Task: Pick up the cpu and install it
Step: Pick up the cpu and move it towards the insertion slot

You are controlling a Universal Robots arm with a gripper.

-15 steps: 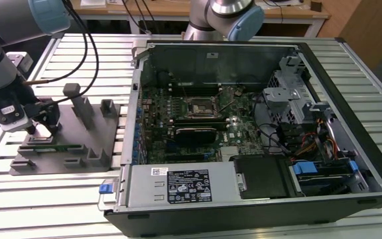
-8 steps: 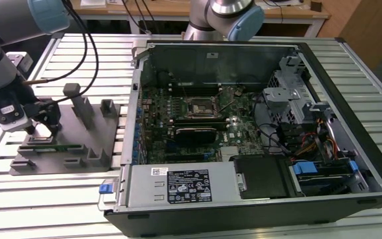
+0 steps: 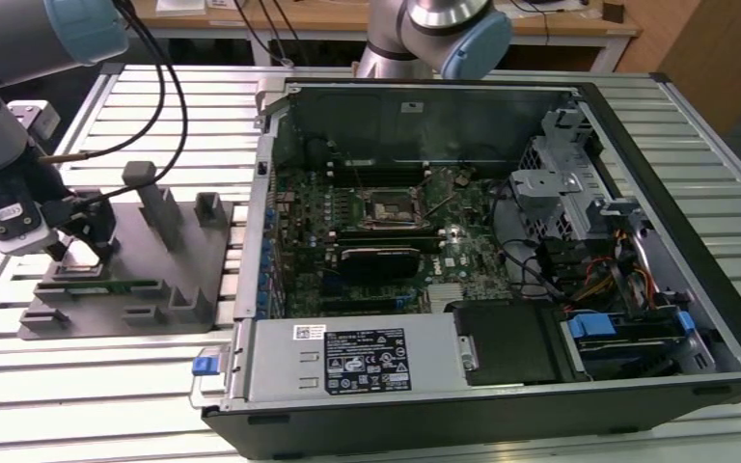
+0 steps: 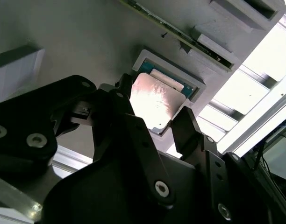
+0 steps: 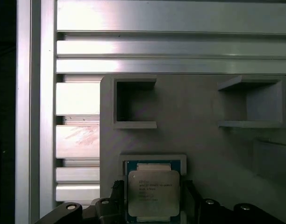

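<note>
The cpu (image 4: 154, 98) is a small square chip with a pale silver top, seen between my black fingers in both wrist views. It is just over its square pocket at one end of the grey tray (image 3: 151, 294), and looks slightly raised out of it. My gripper (image 3: 74, 253) hangs over that end of the tray, on the exterior view's left. In the second wrist view one finger (image 4: 126, 91) touches one side of the chip and the other presses the opposite side. The cpu (image 5: 153, 191) also appears in the first wrist view, with the gripper (image 5: 153, 198) closed around it.
An open computer case (image 3: 500, 241) lies on the exterior view's right, with the silvery square socket frame (image 3: 388, 207) in the middle of its motherboard. Upright posts (image 3: 158, 203) stand on the tray near the gripper. A slatted aluminium table (image 3: 88, 386) carries everything.
</note>
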